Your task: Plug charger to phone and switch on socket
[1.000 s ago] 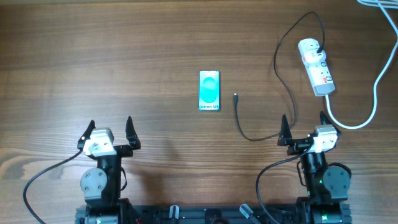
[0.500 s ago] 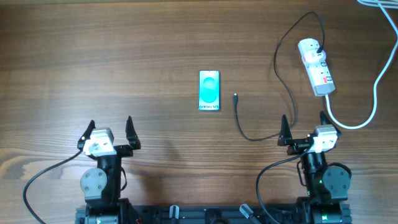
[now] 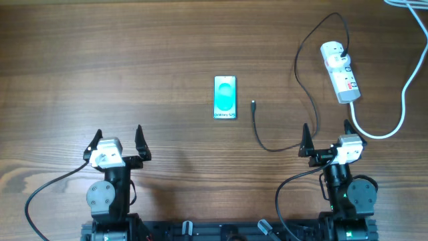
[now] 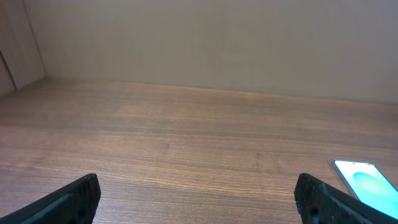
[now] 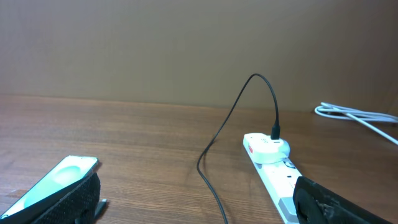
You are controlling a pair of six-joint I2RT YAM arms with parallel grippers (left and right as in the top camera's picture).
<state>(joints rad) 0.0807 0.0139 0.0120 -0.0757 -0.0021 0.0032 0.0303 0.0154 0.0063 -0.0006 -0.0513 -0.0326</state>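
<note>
The phone (image 3: pixel 225 98) lies flat mid-table with its cyan screen lit; it also shows in the left wrist view (image 4: pixel 367 185) and the right wrist view (image 5: pixel 53 180). The charger, a thin black cable (image 3: pixel 304 80), runs from its loose connector (image 3: pixel 253 104) right of the phone to its white plug (image 3: pixel 332 50) seated in the socket (image 3: pixel 342 77). The socket also shows in the right wrist view (image 5: pixel 280 180). My left gripper (image 3: pixel 118 137) is open and empty near the front left. My right gripper (image 3: pixel 326 132) is open and empty over the cable's lower bend.
The socket's thick white lead (image 3: pixel 401 100) curves along the right edge and runs off the top right corner. A wall stands behind the table in both wrist views.
</note>
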